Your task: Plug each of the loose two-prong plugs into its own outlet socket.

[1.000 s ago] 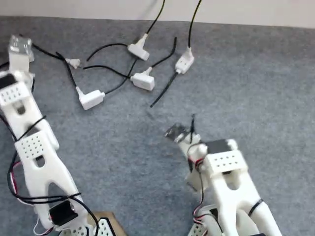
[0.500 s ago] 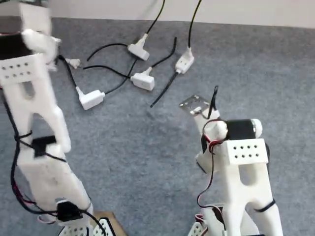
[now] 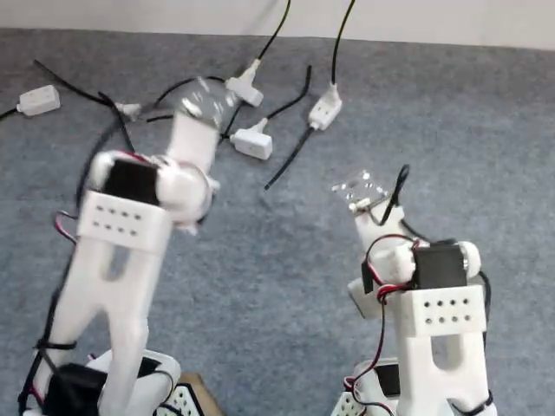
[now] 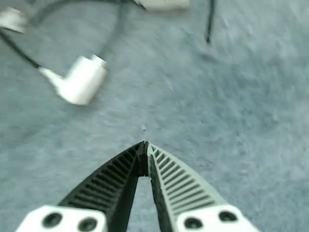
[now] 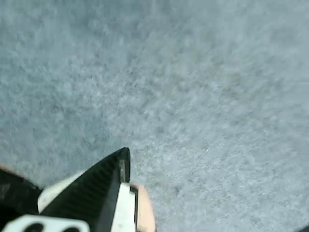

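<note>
L claw (image 4: 145,145) tips together, empty, white plug (image 4: 82,79) lying ahead of it, not touching; R claw (image 5: 124,159) over carpet (image 5: 217,72), state can't tell.

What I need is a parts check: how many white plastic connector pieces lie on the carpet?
6 white connectors: far-left one, small one, three at the back, one ahead of the left gripper; arms may hide more.
</note>
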Robot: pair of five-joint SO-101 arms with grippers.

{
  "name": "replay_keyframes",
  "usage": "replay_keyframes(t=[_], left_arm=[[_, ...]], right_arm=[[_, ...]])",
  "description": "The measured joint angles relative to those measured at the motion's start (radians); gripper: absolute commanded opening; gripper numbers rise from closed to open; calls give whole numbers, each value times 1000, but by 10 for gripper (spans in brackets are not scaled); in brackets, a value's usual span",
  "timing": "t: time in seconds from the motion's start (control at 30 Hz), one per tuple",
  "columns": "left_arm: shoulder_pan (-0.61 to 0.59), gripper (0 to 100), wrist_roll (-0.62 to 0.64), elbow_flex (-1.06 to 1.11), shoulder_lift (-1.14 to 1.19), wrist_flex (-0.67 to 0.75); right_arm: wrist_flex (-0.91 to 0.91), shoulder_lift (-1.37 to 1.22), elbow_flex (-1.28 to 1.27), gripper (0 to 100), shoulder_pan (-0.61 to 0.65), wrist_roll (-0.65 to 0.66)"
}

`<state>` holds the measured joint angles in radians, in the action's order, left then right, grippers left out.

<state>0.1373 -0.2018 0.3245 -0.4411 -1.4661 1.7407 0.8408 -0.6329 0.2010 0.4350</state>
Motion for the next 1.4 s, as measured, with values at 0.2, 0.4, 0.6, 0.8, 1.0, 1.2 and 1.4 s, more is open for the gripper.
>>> replay_keyframes(t=[0.2, 0.4, 0.6, 0.8, 1.0, 1.2, 1.4], left_arm=[[84, 10, 0, 370, -49, 238], [114, 11, 0, 700, -49, 551], [126, 10, -2, 885, -55, 723], [147, 10, -3, 922, -87, 718], [146, 10, -3, 924, -89, 717], [115, 10, -3, 939, -91, 717], [115, 10, -3, 939, -91, 717]], right_arm=[[0, 0, -41, 546, 0, 17], [0, 0, -58, 546, 2, 17], [0, -20, -109, 546, -2, 18], [0, -137, -110, 546, -11, 23], [0, -203, -110, 546, -63, 54], [-3, -203, -110, 546, -114, 60], [-15, -203, -112, 546, -184, 63]])
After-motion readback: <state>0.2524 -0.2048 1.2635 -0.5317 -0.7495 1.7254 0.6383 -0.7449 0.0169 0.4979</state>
